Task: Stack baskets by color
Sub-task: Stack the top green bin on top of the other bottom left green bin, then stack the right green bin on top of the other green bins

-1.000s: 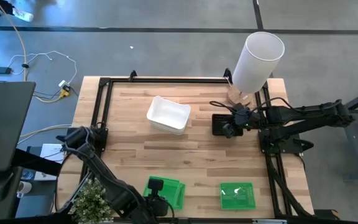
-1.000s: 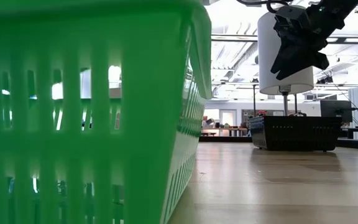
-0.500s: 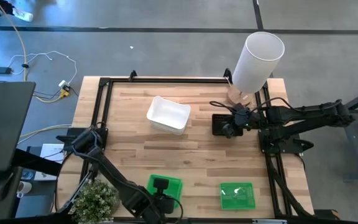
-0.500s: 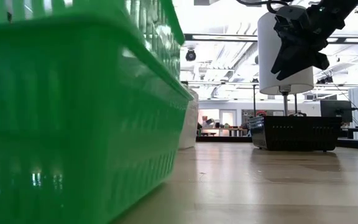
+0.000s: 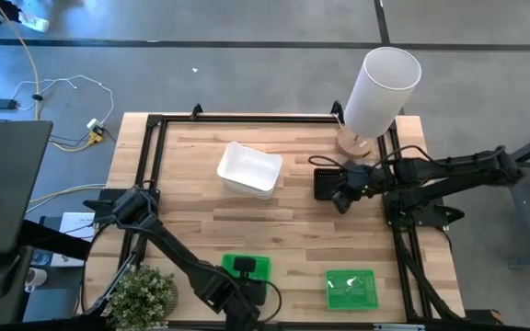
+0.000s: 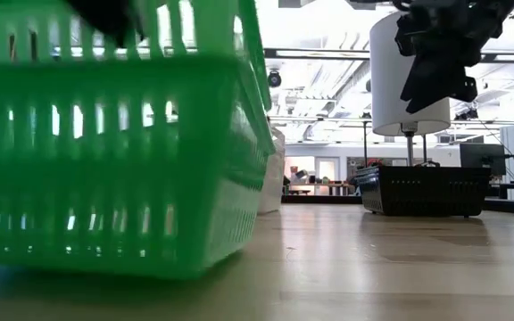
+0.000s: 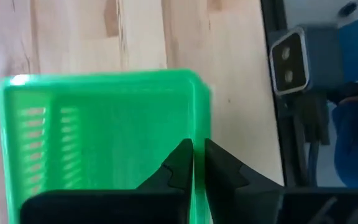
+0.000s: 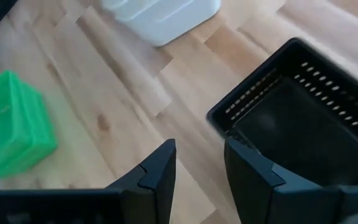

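Since a second ago, the left pincer (image 5: 247, 279) had carried its green basket (image 5: 245, 273) a little to the right along the bench's (image 5: 191, 216) near edge, and in the low view that basket, tipped before, now sat nearly level. The left pincer pinched the basket's wall, one finger (image 7: 178, 167) inside and one outside the rim. The basket's long axis ran roughly along the near edge, open side up. A second green basket (image 5: 351, 290) lay well apart to its right, toward the near right corner, also lengthwise along that edge.

Over on the right, the right pincer (image 5: 343, 199) had shifted slightly off the black basket (image 5: 325, 183), toward the near side. It hovered just beside the basket's near corner, fingers (image 8: 157, 171) spread and holding nothing. The black basket sat by the right edge, below the tall white cylinder (image 5: 381, 90). The white baskets (image 5: 249, 169) rested nested near the far middle, skewed to the edges.
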Available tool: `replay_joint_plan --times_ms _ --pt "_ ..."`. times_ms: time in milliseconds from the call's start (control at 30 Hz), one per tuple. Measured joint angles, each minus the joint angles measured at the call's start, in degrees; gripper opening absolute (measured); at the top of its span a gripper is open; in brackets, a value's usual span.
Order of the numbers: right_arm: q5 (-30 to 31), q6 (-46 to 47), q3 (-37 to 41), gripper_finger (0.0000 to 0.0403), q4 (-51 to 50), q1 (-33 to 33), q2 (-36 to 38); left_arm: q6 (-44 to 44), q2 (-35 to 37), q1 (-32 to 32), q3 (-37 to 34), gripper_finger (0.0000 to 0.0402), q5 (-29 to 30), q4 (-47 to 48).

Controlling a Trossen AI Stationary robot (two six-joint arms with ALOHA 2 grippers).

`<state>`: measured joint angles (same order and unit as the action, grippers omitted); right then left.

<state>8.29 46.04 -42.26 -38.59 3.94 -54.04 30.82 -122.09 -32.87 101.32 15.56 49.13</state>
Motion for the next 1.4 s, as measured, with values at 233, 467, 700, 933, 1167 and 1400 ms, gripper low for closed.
replay_joint_plan --times_ms 233,467,700,933,1167,1400 --pt "0.12 -0.02 0.0 0.0124 -0.44 4.84 0.0 -2.48 0.07 1.1 0.0 0.0065 -3.36 -4.65" --pt "-1.52 -0.02 0.0 0.0124 -0.46 11.91 0.0 -2.5 0.38 1.91 0.0 0.0101 -8.07 -4.92" --pt "-1.81 0.18 0.0 0.0124 -0.28 21.36 0.0 -2.92 1.14 2.0 0.05 0.0097 -8.44 -4.32" --pt "0.15 4.42 0.0 0.0124 0.19 30.61 -1.28 -2.94 3.48 1.95 0.0 0.0097 -5.01 0.71" --pt "-0.02 7.98 0.04 0.0124 1.1 38.44 -7.0 -2.5 6.49 1.95 0.04 0.0095 0.18 6.29" --pt "-0.47 9.57 0.0 0.0124 5.24 43.54 -12.56 2.27 8.64 1.55 0.02 0.0095 2.43 11.92"
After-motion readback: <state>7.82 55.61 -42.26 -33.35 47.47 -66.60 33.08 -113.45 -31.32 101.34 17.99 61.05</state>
